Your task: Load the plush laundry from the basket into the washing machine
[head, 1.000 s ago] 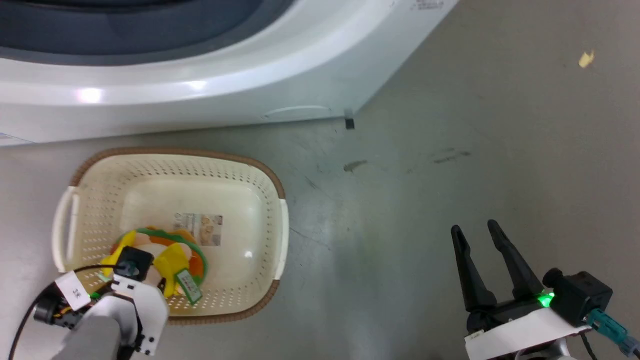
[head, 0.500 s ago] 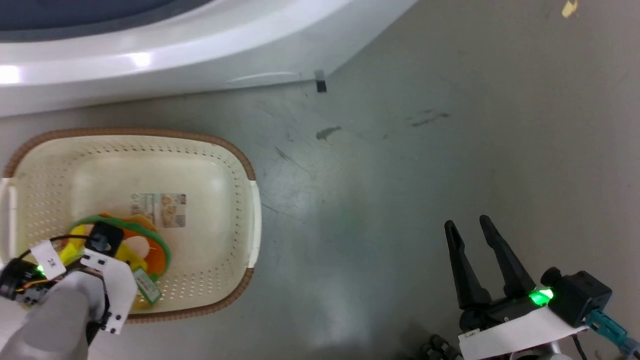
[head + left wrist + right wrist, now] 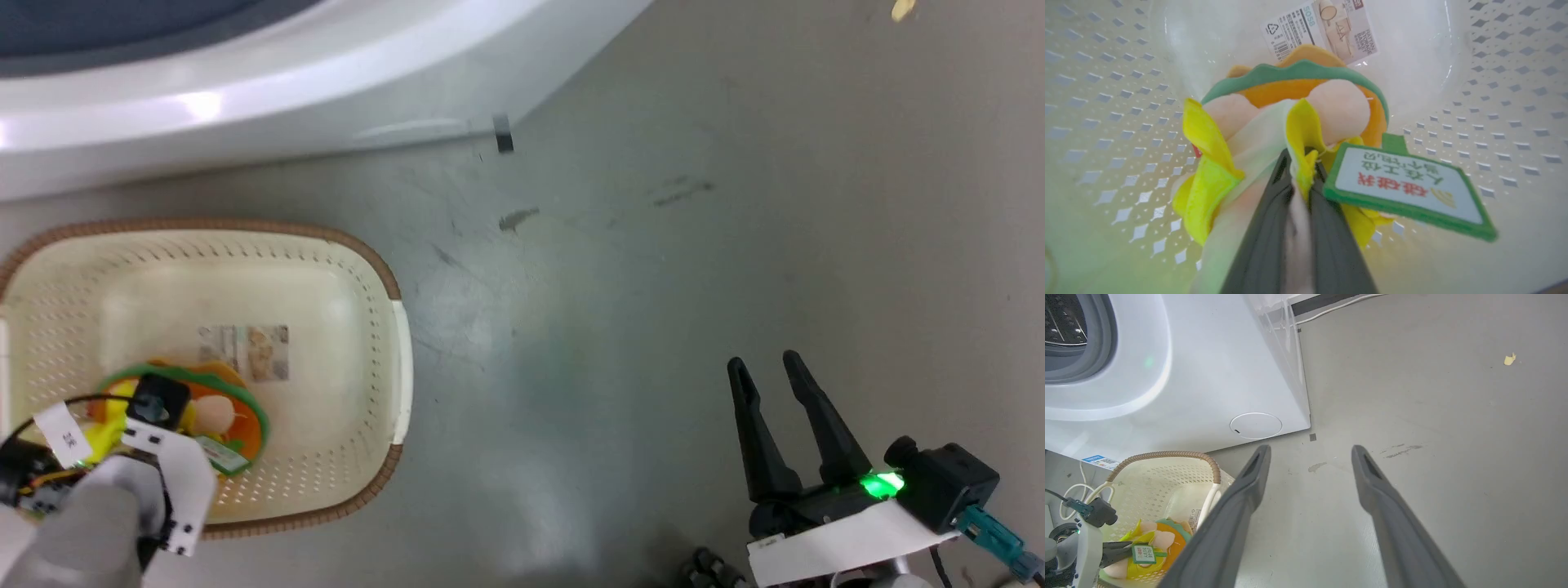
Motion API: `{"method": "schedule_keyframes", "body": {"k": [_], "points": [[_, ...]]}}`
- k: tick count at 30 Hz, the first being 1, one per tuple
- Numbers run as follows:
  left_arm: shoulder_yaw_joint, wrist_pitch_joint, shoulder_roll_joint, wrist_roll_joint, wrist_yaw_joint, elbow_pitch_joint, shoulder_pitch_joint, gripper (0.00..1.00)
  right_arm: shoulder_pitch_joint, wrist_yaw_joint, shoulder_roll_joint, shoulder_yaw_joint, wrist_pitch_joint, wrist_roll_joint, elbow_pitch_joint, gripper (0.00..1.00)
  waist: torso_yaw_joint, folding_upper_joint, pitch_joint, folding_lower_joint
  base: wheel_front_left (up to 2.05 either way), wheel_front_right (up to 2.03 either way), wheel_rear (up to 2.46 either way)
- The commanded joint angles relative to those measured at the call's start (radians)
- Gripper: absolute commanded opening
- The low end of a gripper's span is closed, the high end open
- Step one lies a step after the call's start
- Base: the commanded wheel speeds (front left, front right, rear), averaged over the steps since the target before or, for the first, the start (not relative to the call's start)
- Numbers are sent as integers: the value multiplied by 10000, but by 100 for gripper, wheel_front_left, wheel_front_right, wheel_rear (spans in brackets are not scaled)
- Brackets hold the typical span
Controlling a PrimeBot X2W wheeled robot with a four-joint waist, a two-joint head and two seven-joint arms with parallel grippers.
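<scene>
- Pinching a fold of the yellow garment [image 3: 1299,126], the left gripper [image 3: 1301,161] has its two dark fingers nearly together with only cloth between them, so it has hold of the plush laundry [image 3: 1339,108]
- The plush laundry lies inside the basket [image 3: 377,327], in the corner nearest the robot's left arm; its orange, green-edged body is beyond the fingertips and overlaps the lower edge of the paper label [image 3: 1323,28] in the left wrist view
- The green-edged sewn tag [image 3: 1408,188] sticks out just beside the gripper's fingers
- The right gripper [image 3: 762,360] hangs over the grey floor [image 3: 653,269], well apart from the basket, fingers spread and holding nothing
- The washing machine [image 3: 245,106] stands just beyond the basket's far rim
- Against the head view of a second ago the whole picture has slid, so the camera has moved; the plush keeps its place below the label, but its peach head now shows where yellow cloth lay, and the right gripper's spread is unchanged
</scene>
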Motion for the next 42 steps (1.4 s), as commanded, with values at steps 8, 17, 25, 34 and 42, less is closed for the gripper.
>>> {"method": "schedule_keyframes", "body": {"k": [8,17,25,34,42], "points": [[-37,-1583,-1101,-713,129,450,218,0,378,6,7,-612,-157,-492,429,100,846,-1,-2231,-1,0,0,0],[907,-2138,-1842,-1686,135,-999,1588,0,896,6,7,-1372,-157,-1155,550,100,1566,-1,-4475,-1,0,0,0],[2229,-2144,-2058,-1839,281,-4432,3480,0,1378,6,7,-1817,-157,-1514,336,100,2092,-1,-5654,-1,0,0,0],[3961,-2146,-2496,-1035,411,-8134,5362,0,1733,6,7,-1985,-157,-1623,381,100,2407,-1,-6337,-1,0,0,0],[5106,-2146,-2943,-72,230,-10987,5399,0,1637,6,7,-1739,-157,-1609,171,100,2344,-1,-5772,-1,0,0,0]]}}
